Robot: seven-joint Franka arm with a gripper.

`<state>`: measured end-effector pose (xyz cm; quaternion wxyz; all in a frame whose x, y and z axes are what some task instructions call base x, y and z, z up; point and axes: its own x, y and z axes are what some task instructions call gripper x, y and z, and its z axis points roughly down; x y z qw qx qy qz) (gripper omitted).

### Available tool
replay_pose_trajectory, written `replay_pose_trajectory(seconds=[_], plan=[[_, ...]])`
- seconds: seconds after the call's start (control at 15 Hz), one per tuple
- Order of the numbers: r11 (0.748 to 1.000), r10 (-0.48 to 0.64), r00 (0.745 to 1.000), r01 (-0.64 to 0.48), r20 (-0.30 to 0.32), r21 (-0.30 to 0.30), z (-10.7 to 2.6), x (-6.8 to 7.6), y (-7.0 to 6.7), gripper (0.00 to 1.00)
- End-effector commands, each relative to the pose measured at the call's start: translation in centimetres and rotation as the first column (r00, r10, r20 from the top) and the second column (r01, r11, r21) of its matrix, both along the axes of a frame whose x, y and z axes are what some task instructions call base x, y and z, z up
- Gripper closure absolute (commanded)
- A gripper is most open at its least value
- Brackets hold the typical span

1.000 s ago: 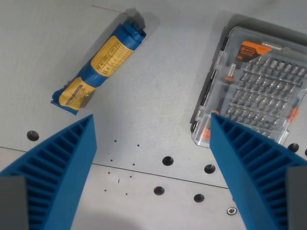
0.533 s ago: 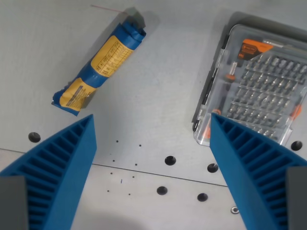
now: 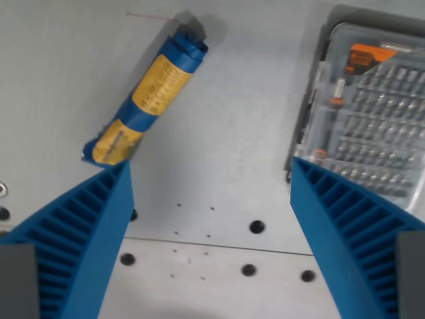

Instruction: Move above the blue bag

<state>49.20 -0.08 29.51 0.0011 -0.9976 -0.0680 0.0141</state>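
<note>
The wrist view shows the gripper (image 3: pixel 210 199) with its two blue ribbed fingers (image 3: pixel 80 246) spread wide and nothing between them; the jaws are released. The rolled blue plastic bag with a yellow printed label (image 3: pixel 147 93) lies on the grey metal table (image 3: pixel 232 119), up and toward the wrist view's left of the gap between the jaws. Its long axis runs diagonally, from a lower end just above the tip of the finger on the wrist view's left to an upper end nearer the top centre. The bag is not centred between the fingers, so I judge the arm must shift toward the wrist view's upper left to hang above it. A clear plastic case of screwdriver bits (image 3: pixel 372 106) sits at the wrist view's right, well apart from the bag.
</note>
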Motion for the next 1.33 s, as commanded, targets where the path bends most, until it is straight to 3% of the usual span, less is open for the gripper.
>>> replay_pose_trajectory(seconds=[0.07,0.67,1.33], plan=[[0.975,-0.221,0.971,0.221,0.09,0.007,-1.2,-0.5,0.7,0.0],[0.892,-0.453,0.887,0.452,0.087,0.031,-5.5,-0.9,2.4,0.0],[0.799,-0.602,0.794,0.6,0.082,0.047,-10.2,-1.5,4.2,0.0]])
